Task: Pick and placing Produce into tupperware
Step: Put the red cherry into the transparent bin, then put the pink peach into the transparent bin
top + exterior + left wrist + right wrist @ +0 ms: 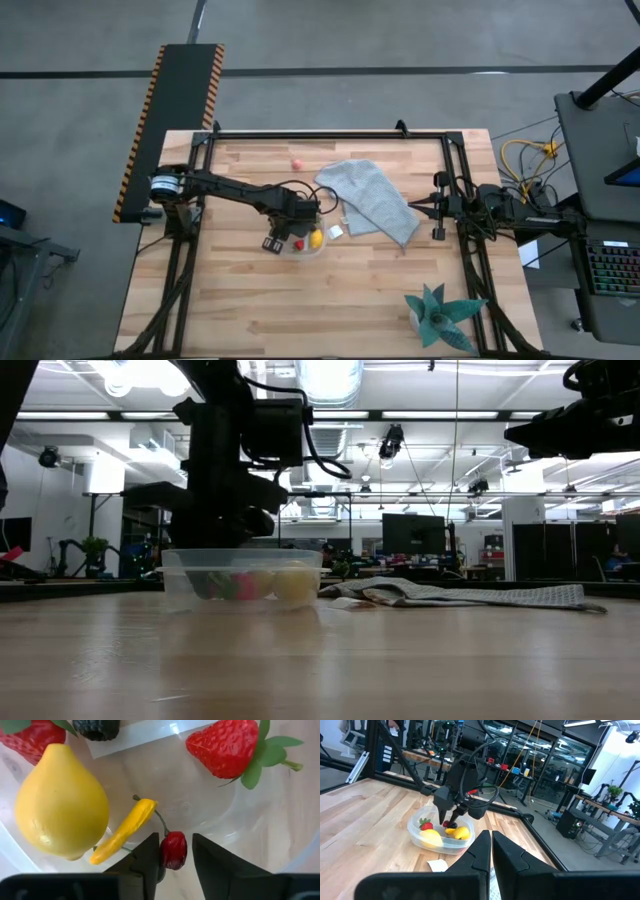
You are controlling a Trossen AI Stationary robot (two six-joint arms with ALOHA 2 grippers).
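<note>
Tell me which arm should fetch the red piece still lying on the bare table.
Probably left. Its tool is over the tupperware, releasing a cherry, with open table to the red piece. The right tool waits shut beyond the grey cloth.

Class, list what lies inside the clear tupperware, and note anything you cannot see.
Inside the tupperware: a yellow lemon, a strawberry, a second strawberry, a dark berry, a yellow pepper and a small red cherry between the left gripper fingers. Anything beneath the lemon is hidden.
</note>
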